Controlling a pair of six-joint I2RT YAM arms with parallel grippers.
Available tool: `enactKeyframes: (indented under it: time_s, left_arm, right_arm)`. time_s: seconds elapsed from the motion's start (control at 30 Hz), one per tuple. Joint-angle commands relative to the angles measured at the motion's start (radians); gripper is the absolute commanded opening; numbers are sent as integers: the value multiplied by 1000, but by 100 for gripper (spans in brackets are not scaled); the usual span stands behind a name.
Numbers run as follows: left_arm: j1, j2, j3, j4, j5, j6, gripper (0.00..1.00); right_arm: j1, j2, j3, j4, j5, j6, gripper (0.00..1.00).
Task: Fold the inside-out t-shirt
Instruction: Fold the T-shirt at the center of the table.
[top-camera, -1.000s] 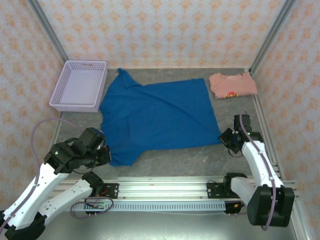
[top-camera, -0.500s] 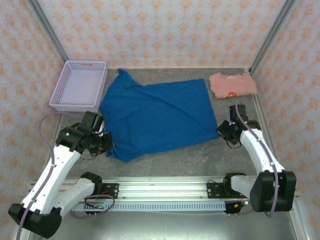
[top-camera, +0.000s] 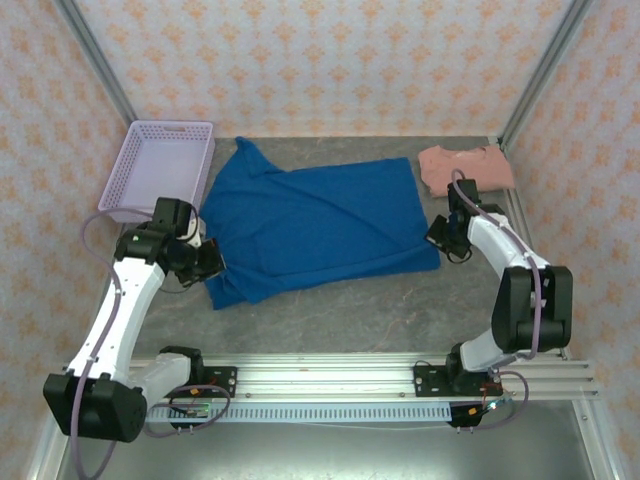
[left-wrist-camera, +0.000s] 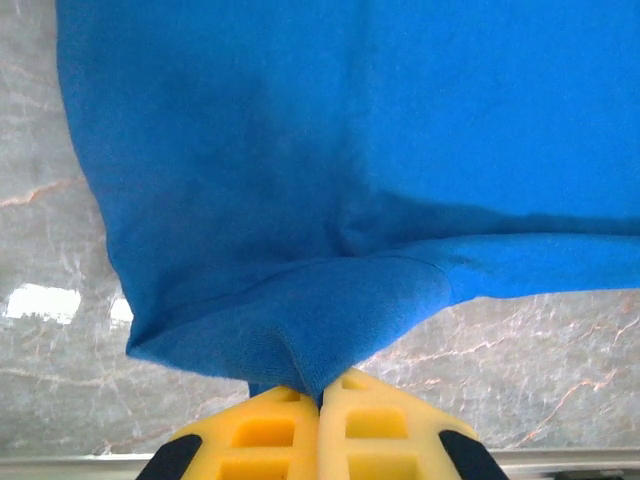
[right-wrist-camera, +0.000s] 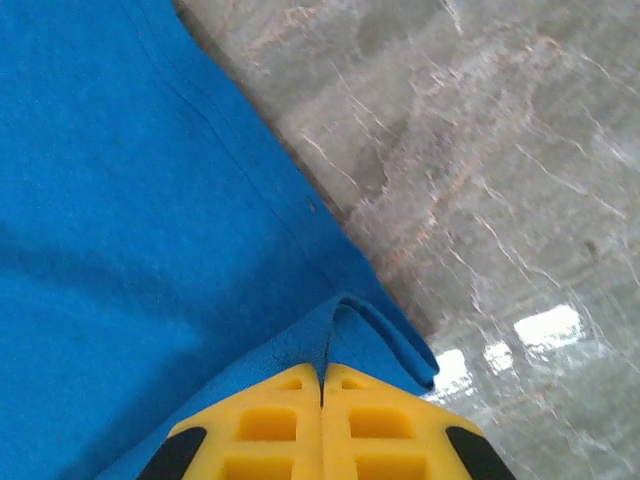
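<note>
The inside-out t-shirt (top-camera: 315, 225) is royal blue and lies spread over the middle of the grey table, its near edge drawn up and back. My left gripper (top-camera: 212, 268) is shut on the shirt's near left corner. In the left wrist view the yellow fingers (left-wrist-camera: 270, 430) pinch a fold of blue cloth (left-wrist-camera: 300, 340), and the shirt hangs away from them over the table. My right gripper (top-camera: 437, 238) is shut on the shirt's near right corner. The right wrist view shows its yellow fingers (right-wrist-camera: 260, 425) clamped on a doubled blue hem (right-wrist-camera: 375, 335).
A lilac plastic basket (top-camera: 161, 170) stands at the back left. A folded salmon-pink shirt (top-camera: 465, 168) lies at the back right, just behind the right arm. Metal frame posts rise at the back corners. An aluminium rail (top-camera: 330, 385) runs along the near edge.
Both grippers have moved away from the near edge toward the back, carrying the shirt's near corners with them. The shirt's near hem has lifted and drawn back over the body.
</note>
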Motion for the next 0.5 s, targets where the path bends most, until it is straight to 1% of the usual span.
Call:
enactKeyframes:
  time_s: [0.0, 0.17, 0.47]
  left_arm:
    - [32, 37, 58, 55, 33, 50, 0]
    - [51, 137, 121, 104, 33, 52, 0]
    - [68, 274, 202, 164, 20, 46, 0]
  right_arm:
    - [11, 55, 55, 31, 38, -23, 0]
    - [21, 139, 104, 43, 50, -33, 0]
    - [26, 223, 145, 59, 77, -43, 0]
